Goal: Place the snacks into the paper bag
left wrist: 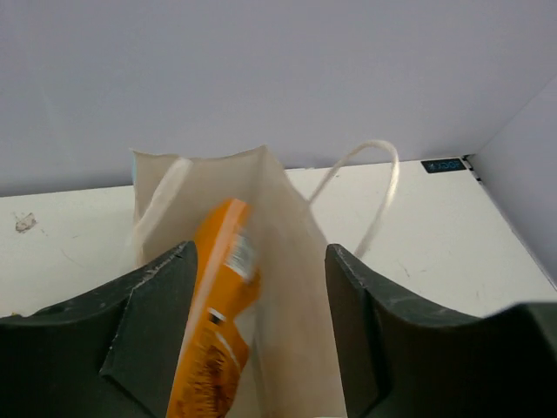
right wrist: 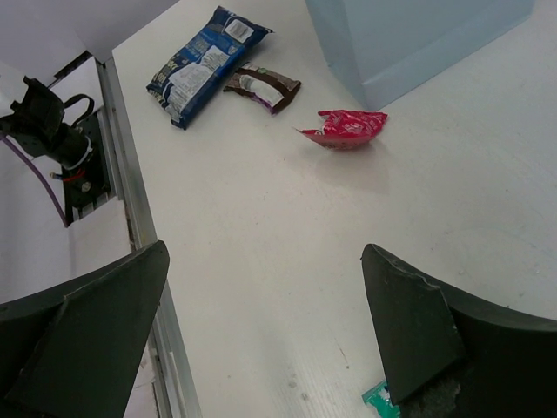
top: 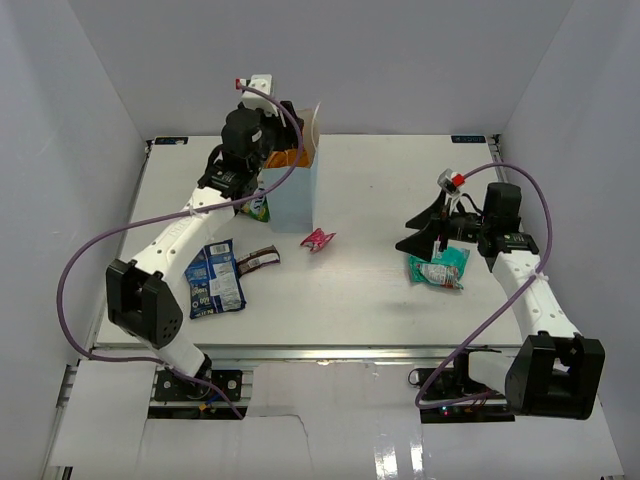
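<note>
We are judging teal pouch (top: 438, 268), under R hand (right wrist: 265, 252) (wide, empty), light, slippery: pinch edge seam. L hand (left wrist: 261, 261) spread, empty, over paper bag (left wrist: 291, 261).

The paper bag (top: 295, 195) is matt light-blue paper, its inside plain white; the orange chip bag (left wrist: 218, 322) is glossy film; the blue pouch (right wrist: 204, 63) and dark brown bar (right wrist: 264, 85) shine likewise; the red-pink wrapper (right wrist: 345, 127) is crinkled and shiny; the table (top: 370, 290) is smooth, matt white.
</note>
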